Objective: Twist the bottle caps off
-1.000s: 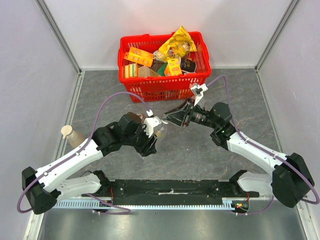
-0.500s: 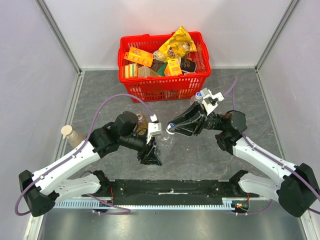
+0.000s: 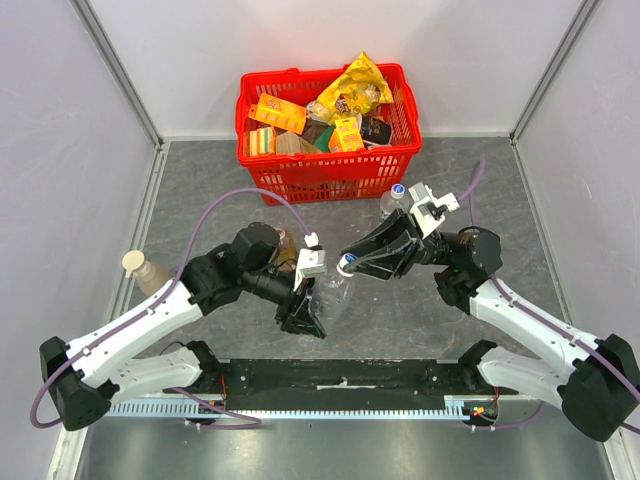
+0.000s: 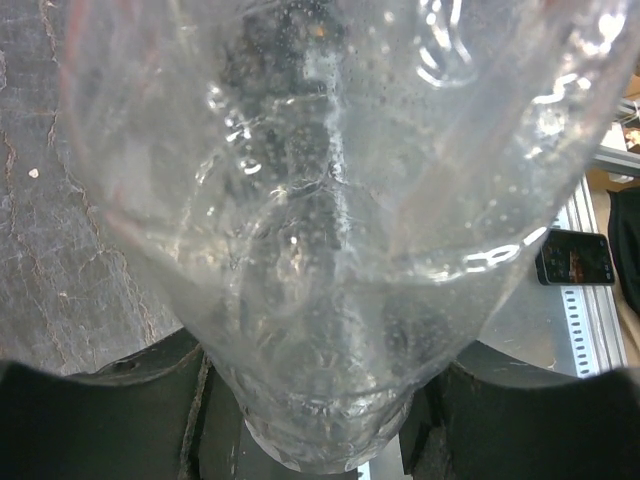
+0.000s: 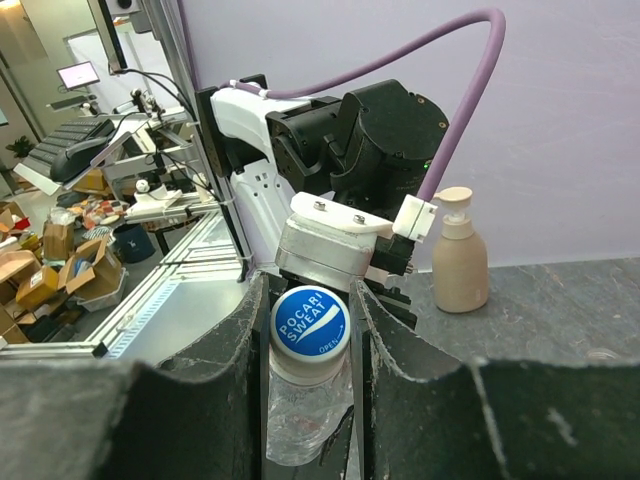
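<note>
Grip looks set: right jaws pinch the blue cap (image 5: 310, 322) from both sides, narrow; left jaws clamp the clear bottle (image 4: 330, 250) near its base; both sit on my side of the red basket (image 3: 330, 172); bottle's long axis runs from left jaws toward my right wrist, so I judge the twist follows that line.

Blue Pocari Sweat cap (image 5: 310, 322) sits, seemingly screwed on, atop a clear bottle (image 5: 305, 410).
</note>
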